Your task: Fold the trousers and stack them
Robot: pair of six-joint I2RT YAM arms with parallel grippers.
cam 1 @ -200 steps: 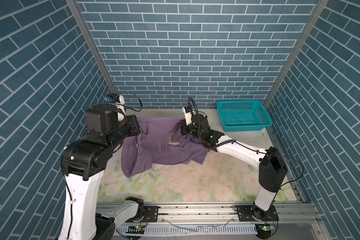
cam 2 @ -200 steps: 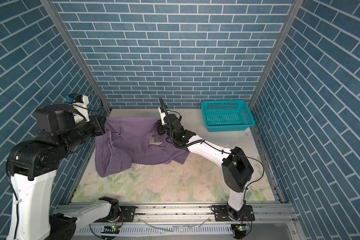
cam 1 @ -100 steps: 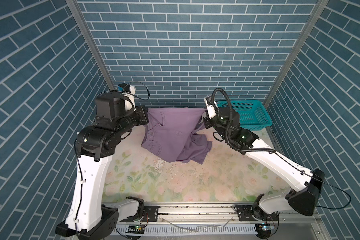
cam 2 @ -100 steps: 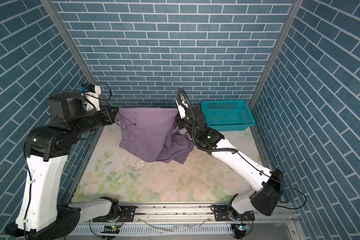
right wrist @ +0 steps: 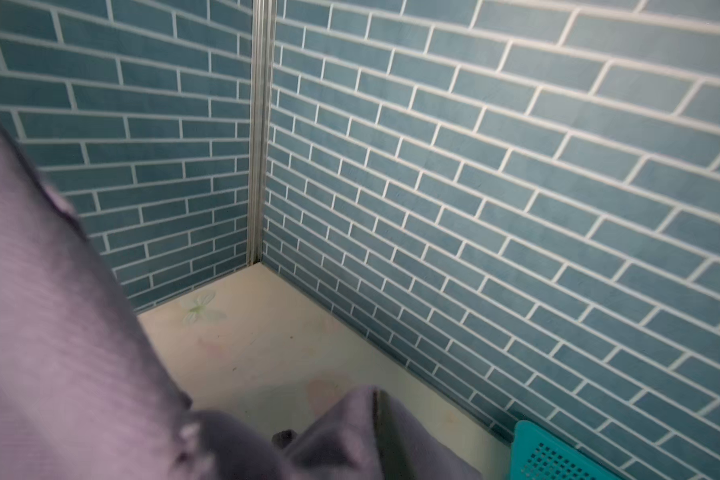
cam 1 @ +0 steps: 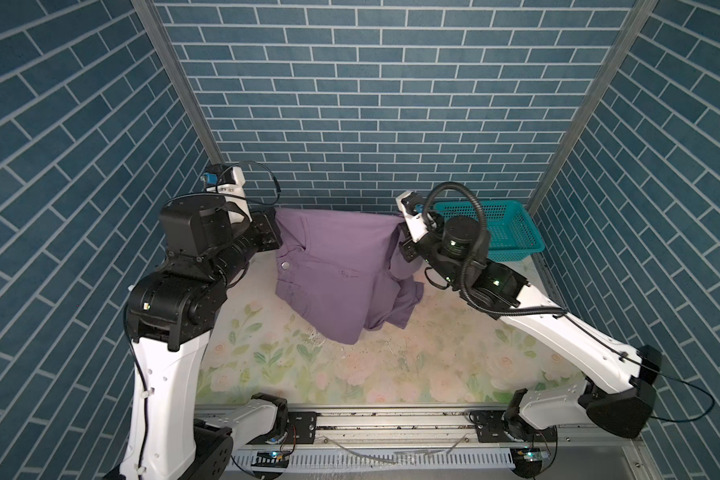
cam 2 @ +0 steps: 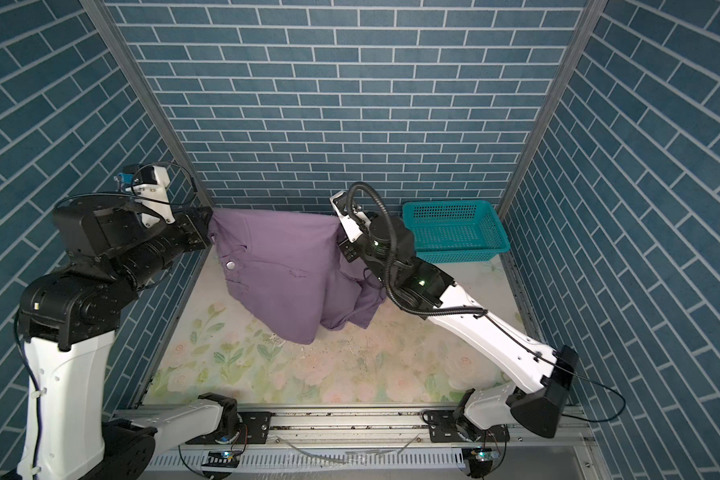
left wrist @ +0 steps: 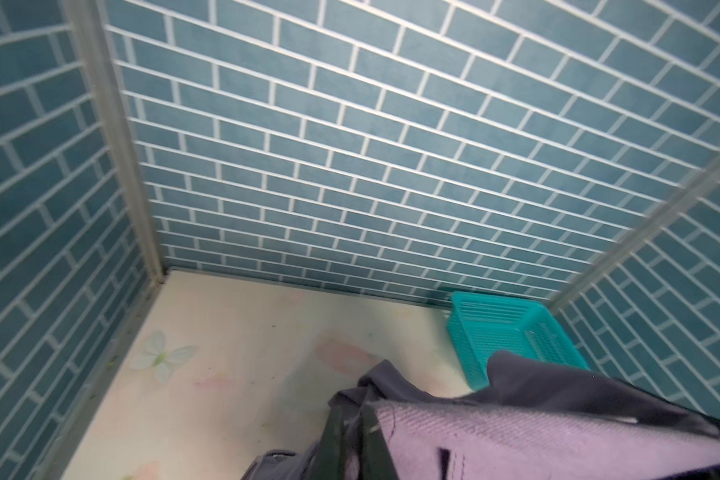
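The trousers [cam 1: 337, 270] hang in the middle of the frame in both top views, stretched by their top edge between the left gripper [cam 1: 274, 226] and the right gripper [cam 1: 400, 232]. Each gripper is clamped tight on a corner of the cloth. Whether the bunched lower end touches the table [cam 1: 391, 374] is hard to tell. No fold is made yet, so the folding and stacking all remain. The teal basket [cam 1: 506, 232] stands at the right.

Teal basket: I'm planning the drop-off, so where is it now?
In both top views the teal basket sits in the far right corner, beside the right gripper.
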